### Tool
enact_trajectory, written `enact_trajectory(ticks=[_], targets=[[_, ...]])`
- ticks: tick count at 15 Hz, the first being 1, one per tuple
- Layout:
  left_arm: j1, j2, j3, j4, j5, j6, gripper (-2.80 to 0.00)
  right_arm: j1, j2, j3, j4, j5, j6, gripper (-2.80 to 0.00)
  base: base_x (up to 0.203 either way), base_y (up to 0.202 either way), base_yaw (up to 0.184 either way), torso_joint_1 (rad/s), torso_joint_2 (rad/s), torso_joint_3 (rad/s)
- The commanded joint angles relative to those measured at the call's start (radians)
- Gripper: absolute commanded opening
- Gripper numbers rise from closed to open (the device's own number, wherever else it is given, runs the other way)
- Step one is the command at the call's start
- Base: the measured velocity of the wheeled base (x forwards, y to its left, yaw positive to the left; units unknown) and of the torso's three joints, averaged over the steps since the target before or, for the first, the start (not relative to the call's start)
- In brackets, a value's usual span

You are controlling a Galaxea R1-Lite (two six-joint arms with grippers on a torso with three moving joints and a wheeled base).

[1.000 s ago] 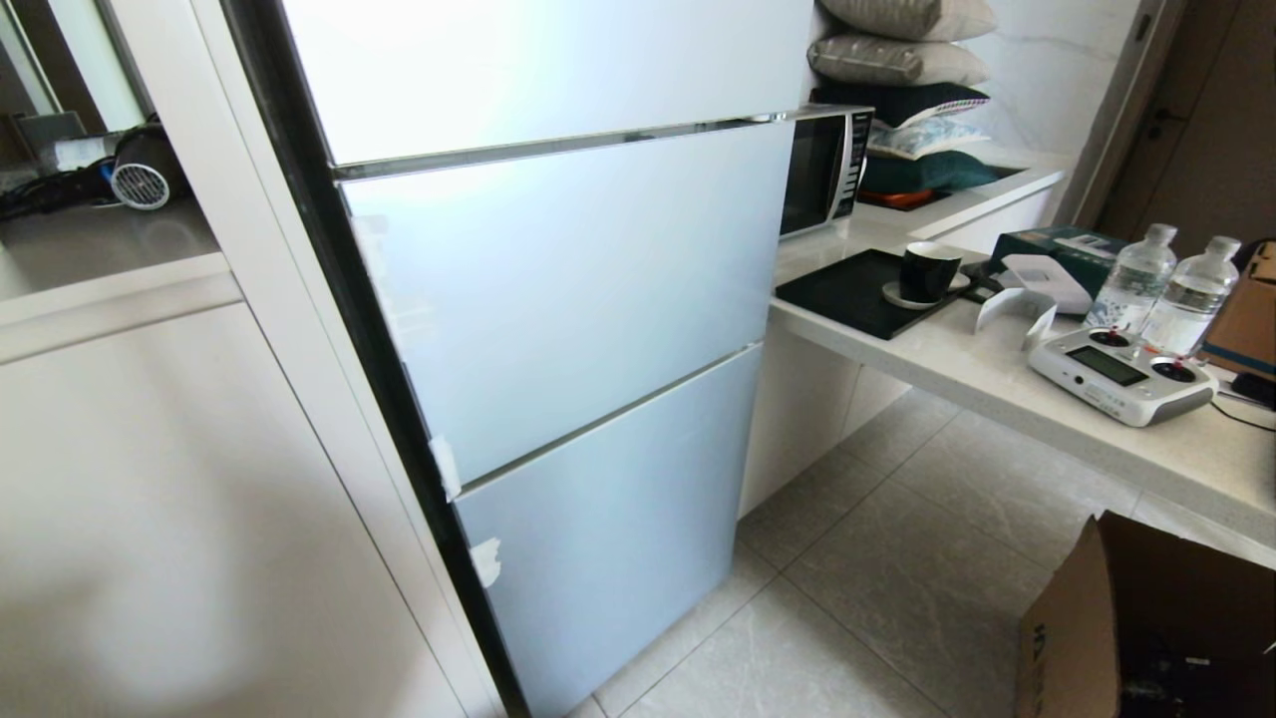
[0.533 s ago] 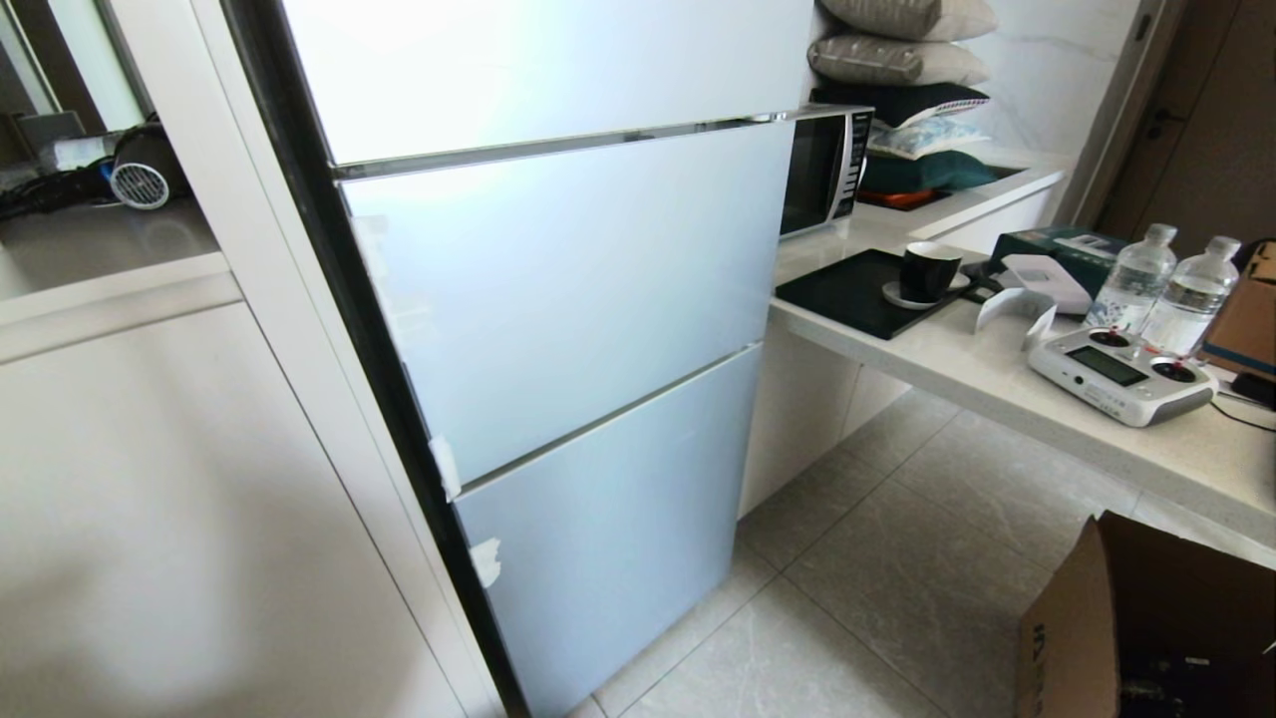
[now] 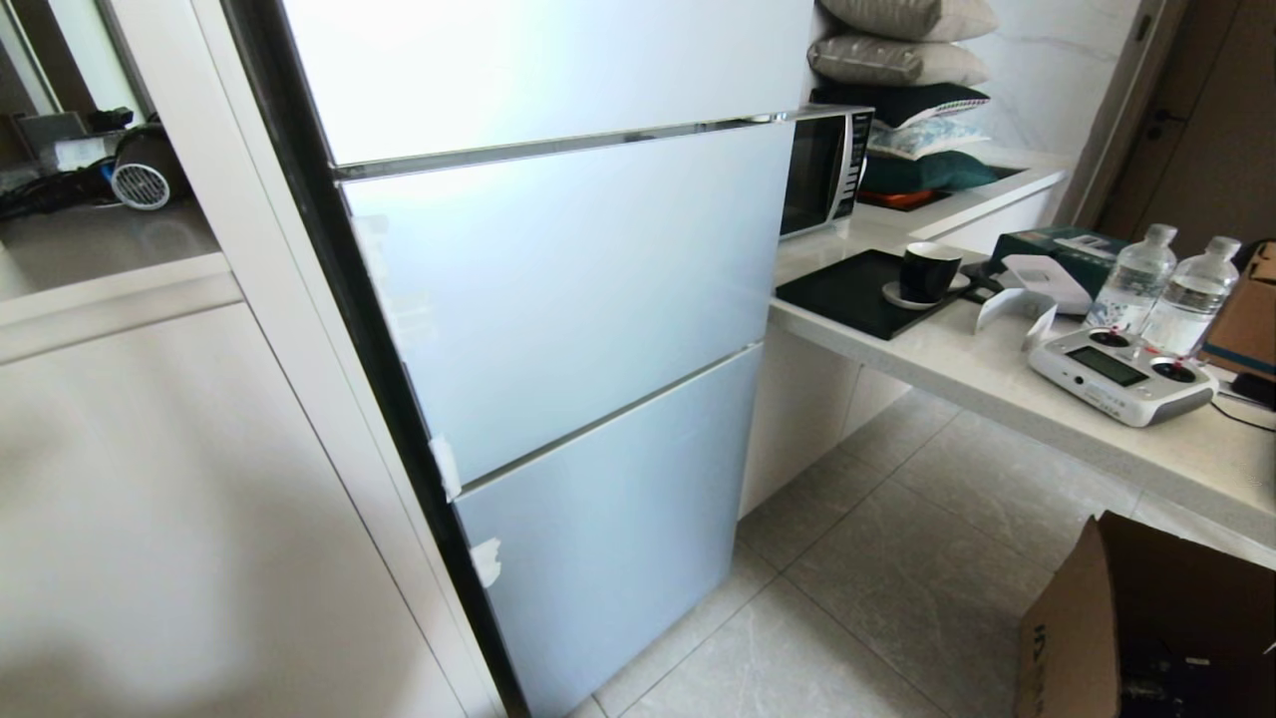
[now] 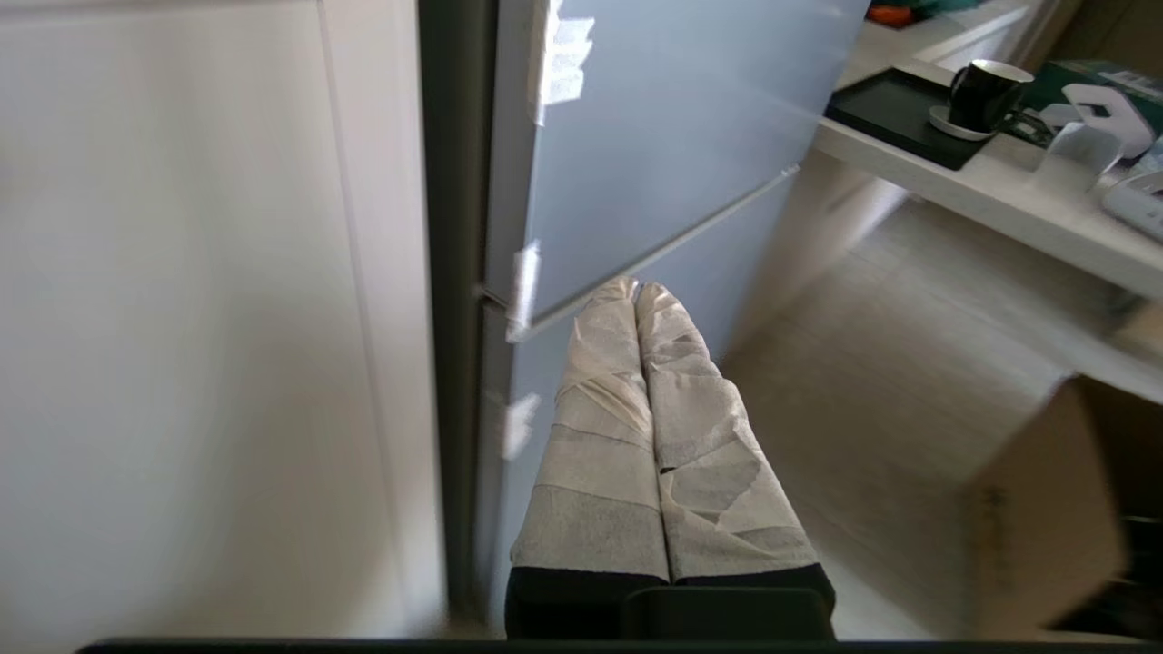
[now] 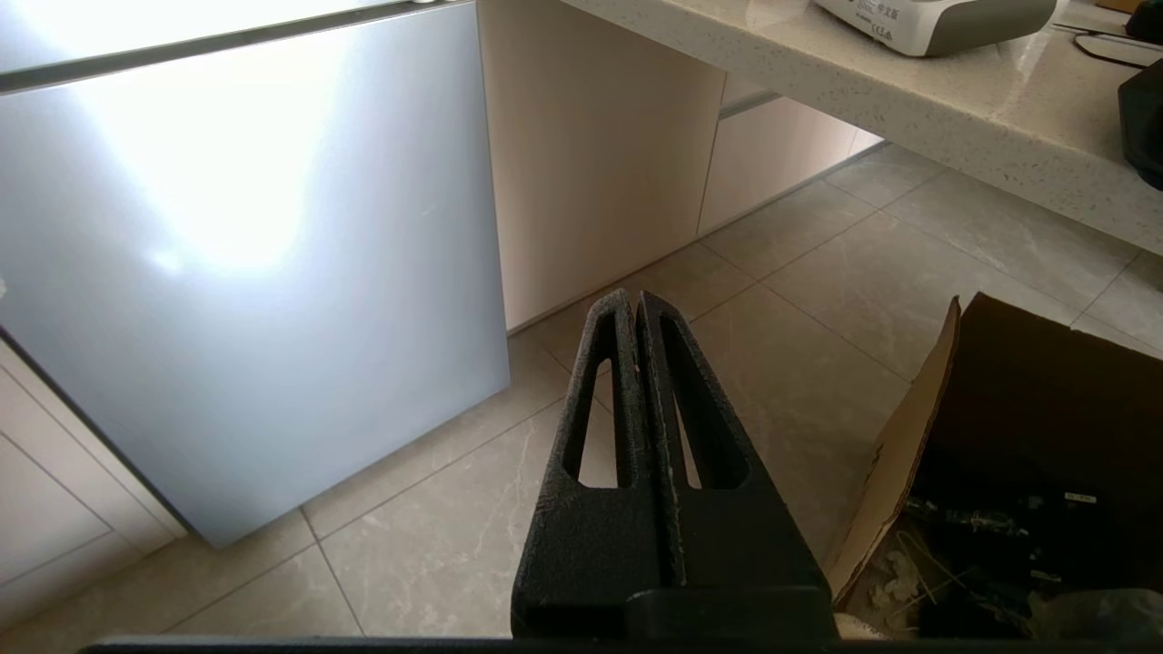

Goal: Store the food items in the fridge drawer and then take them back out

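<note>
The fridge stands closed, its pale blue-grey glass door panels stacked one above another. The fridge drawer and the food items are hidden. My left gripper is shut, its tape-wrapped fingers pressed together, pointing toward the seam between the middle and lower panels near the white tape scraps. My right gripper is shut too, empty, hanging over the tiled floor to the right of the lower panel. Neither arm shows in the head view.
A white counter runs along the right with a microwave, a black tray with a mug, two water bottles and a remote controller. An open cardboard box stands on the floor. White cabinet at left.
The head view is unchanged apart from a shadow on the white cabinet at left that has shifted.
</note>
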State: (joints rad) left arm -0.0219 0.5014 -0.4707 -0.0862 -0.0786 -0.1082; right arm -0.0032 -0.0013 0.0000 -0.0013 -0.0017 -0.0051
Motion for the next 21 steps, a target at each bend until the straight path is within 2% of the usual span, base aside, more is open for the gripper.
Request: enact_trajectory(ticks=[1, 5, 7, 10, 16, 21], targets=[[-0.005, 0.251, -0.068, -0.010, -0.007, -0.043, -2.80, 0.000, 0.000, 0.000, 0.000, 0.000, -0.001, -2.80, 0.000, 0.000, 0.000, 0.000, 0.00, 0.000], [-0.010, 0.599, -0.214, -0.069, -0.019, -0.163, -2.80, 0.000, 0.000, 0.000, 0.000, 0.000, -0.001, -2.80, 0.000, 0.000, 0.000, 0.000, 0.00, 0.000], [-0.010, 0.743, -0.283, -0.119, -0.009, -0.192, -2.80, 0.000, 0.000, 0.000, 0.000, 0.000, 0.000, -2.80, 0.000, 0.000, 0.000, 0.000, 0.00, 0.000], [-0.010, 0.924, -0.365, -0.263, 0.056, -0.205, -2.80, 0.000, 0.000, 0.000, 0.000, 0.000, 0.000, -2.80, 0.000, 0.000, 0.000, 0.000, 0.00, 0.000], [-0.001, 1.088, -0.549, -0.320, 0.098, -0.211, -2.80, 0.000, 0.000, 0.000, 0.000, 0.000, -0.001, -2.80, 0.000, 0.000, 0.000, 0.000, 0.00, 0.000], [-0.005, 1.156, -0.611, -0.356, 0.093, -0.219, -2.80, 0.000, 0.000, 0.000, 0.000, 0.000, -0.001, -2.80, 0.000, 0.000, 0.000, 0.000, 0.00, 0.000]])
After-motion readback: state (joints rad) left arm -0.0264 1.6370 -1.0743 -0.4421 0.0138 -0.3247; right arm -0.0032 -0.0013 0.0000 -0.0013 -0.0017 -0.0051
